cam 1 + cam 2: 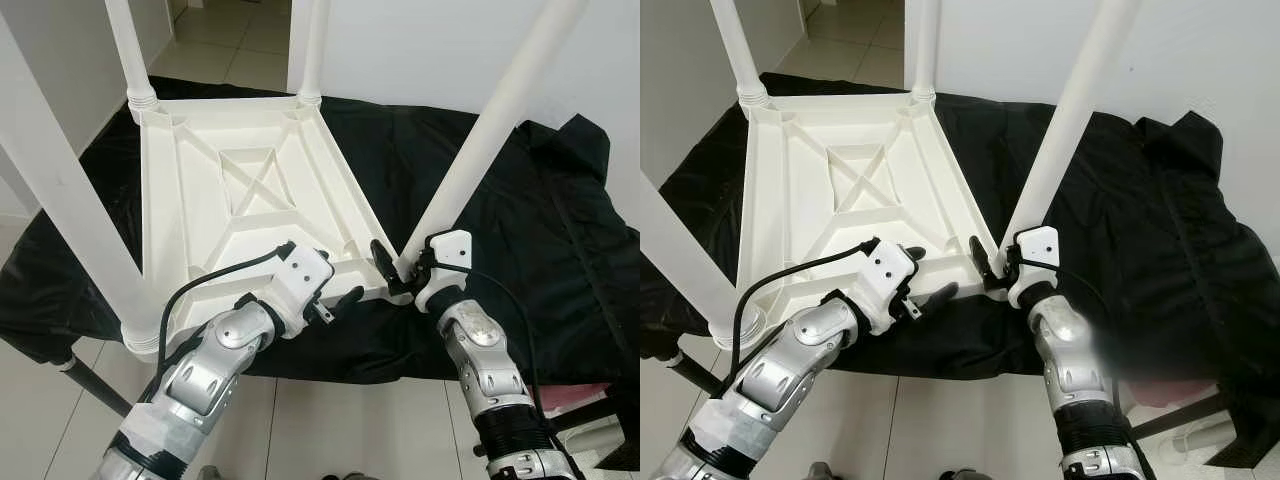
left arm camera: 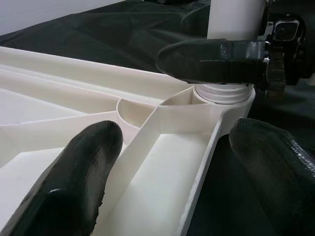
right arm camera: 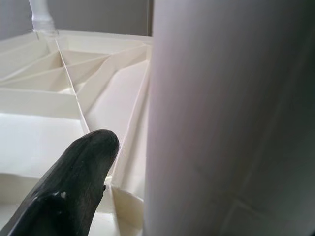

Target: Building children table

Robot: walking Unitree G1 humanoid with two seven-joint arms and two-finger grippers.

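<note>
The white plastic children's table [image 1: 240, 190] lies upside down on a black cloth [image 1: 520, 220] over the surface, its four legs pointing up. At the table's near right corner the right gripper [image 1: 392, 270] has its fingers open around the base of the near right leg [image 1: 480, 140]. The left gripper [image 1: 335, 295], fingers apart, straddles the table's near rim just beside that corner. I'd brace the rim firmly there and keep the leg square in its socket [image 2: 224, 96] while twisting, so it seats without tilting.
</note>
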